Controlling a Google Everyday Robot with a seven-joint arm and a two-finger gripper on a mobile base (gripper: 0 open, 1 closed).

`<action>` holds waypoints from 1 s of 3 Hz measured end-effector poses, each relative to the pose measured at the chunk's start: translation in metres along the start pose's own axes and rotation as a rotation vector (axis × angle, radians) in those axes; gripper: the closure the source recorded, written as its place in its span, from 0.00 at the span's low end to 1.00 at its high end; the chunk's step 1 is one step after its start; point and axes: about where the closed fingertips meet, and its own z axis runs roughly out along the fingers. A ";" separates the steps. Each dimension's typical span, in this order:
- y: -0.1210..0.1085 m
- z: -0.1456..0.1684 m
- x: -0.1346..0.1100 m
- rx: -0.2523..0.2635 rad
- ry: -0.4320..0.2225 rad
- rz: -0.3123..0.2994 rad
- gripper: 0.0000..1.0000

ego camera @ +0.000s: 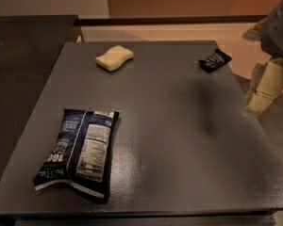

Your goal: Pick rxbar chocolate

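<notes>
The rxbar chocolate lies upper right on the desk. The gripper hangs at the right edge; open or closed, I cannot tell.

Single high view, angled down across the grey table, fairly near, gripper at right edge

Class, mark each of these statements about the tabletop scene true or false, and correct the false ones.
1. The rxbar chocolate lies near the far right corner of the table. True.
2. The gripper is beside the table's right edge. True.
3. The gripper touches the rxbar chocolate. False: they are apart.
4. The blue bag lies with its nutrition label facing up. True.
5. The blue bag lies at the table's far side. False: it lies near the front left; the sponge is at the far side.
</notes>
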 end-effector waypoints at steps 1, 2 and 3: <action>-0.031 0.019 -0.004 0.007 -0.098 0.036 0.00; -0.066 0.044 -0.010 0.023 -0.199 0.088 0.00; -0.102 0.071 -0.010 0.040 -0.290 0.145 0.00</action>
